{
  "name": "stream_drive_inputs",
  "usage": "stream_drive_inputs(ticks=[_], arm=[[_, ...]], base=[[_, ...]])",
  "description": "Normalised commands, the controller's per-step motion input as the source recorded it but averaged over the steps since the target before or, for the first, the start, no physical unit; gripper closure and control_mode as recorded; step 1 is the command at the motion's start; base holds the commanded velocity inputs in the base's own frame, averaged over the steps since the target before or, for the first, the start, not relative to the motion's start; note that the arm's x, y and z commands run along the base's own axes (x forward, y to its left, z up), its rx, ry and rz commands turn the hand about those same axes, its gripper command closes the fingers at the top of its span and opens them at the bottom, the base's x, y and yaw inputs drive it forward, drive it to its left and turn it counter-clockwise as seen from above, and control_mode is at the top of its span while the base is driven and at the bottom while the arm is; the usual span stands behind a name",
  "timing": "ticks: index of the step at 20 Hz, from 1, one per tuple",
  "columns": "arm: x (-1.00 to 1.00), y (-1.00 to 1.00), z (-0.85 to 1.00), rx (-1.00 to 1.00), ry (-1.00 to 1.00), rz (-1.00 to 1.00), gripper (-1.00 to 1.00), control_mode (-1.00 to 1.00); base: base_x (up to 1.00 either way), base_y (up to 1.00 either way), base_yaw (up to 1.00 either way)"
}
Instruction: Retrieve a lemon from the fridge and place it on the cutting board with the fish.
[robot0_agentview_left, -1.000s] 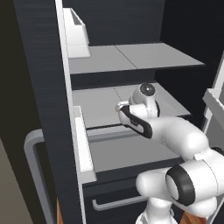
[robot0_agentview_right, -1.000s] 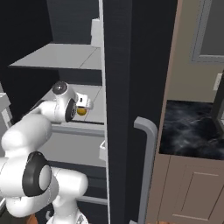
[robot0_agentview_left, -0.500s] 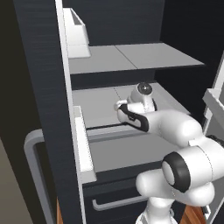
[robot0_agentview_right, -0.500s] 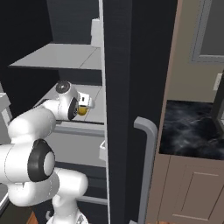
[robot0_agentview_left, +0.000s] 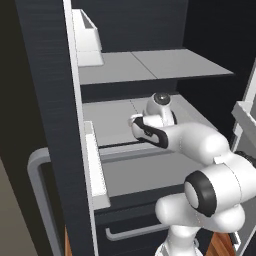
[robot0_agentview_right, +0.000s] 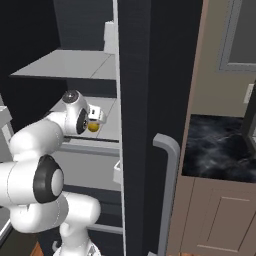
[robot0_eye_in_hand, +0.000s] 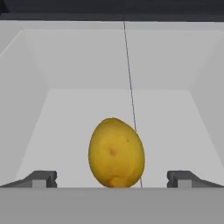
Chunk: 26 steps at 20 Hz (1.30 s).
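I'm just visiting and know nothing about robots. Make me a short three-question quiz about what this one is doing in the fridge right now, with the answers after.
1. True or false: the fingers are already clamped on the lemon.
2. Multiple choice: where does the lemon rest? A) on a grey shelf inside the fridge; B) in a lower drawer; C) on the stone counter.
3. Fill in: in the hand view, the lemon sits ______ the two finger tips.

Key
1. False. The fingers stand wide open, one tip on each side, apart from the lemon.
2. A. It rests on the middle shelf, just ahead of the hand.
3. Between.
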Motion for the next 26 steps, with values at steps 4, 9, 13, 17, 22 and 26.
stream_drive_inputs(ticks=[4,9,13,17,22,26], arm=[[0.03,0.01,-0.01,0.00,0.02,0.00,-1.00,-1.00],[0.06,0.00,-0.06,0.00,0.01,0.00,-1.00,-1.00],[0.00,0.00,-0.11,0.00,0.00,0.00,-1.00,-1.00],[0.01,0.00,-0.15,0.00,0.01,0.00,-1.00,-1.00],[0.09,0.00,-0.14,0.00,0.02,0.00,-1.00,-1.00],[0.18,0.00,-0.07,0.00,0.04,0.00,-1.00,-1.00]], base=[[0.00,0.00,0.00],[0.00,0.00,0.00],[0.00,0.00,0.00],[0.00,0.00,0.00],[0.00,0.00,0.00],[0.00,0.00,0.00]])
